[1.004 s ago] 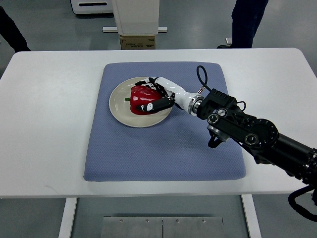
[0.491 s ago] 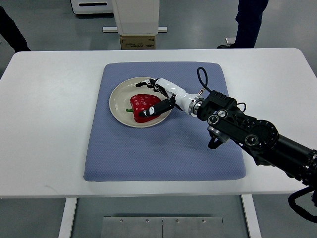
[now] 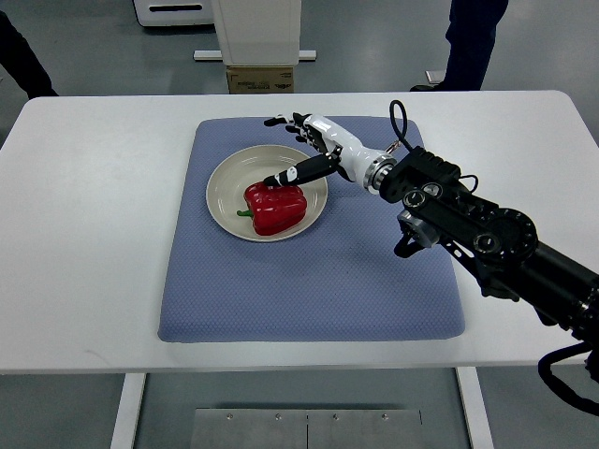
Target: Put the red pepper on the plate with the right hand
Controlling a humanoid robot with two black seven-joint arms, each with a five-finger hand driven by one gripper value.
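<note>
Though spread across most of the frame, white rectangular table [image 3: 94, 234] largely bare save for one blue-grey textured cloth mat [image 3: 309, 281] at centre; on the mat's far left part, round cream ceramic plate [image 3: 225, 178]; in the plate's middle, lying on its side, glossy red bell pepper [image 3: 276, 208] with short green stem pointing left. Reaching in from the right edge, black jointed arm ending in white-and-black right hand [image 3: 304, 150], fingers spread, thumb tip close over the pepper's upper edge, gripping nothing; contact or a sliver of gap there, impossible to tell. Left hand nowhere in the picture.

Probably light and hollow, firm-walled yet bruisable under a hard squeeze; waxy, lobed skin likely slippery and prone to rolling; best taken across the broad shoulders with fingers and thumb opposed, never by the thin stem.

Underside of the pepper hidden against the plate; fingertips small and dark, hard to separate; arm cut off at the lower right; beyond the table, dark trouser legs [image 3: 473, 42] of two people, white equipment, and a cardboard box [image 3: 261, 79], partly seen.
</note>
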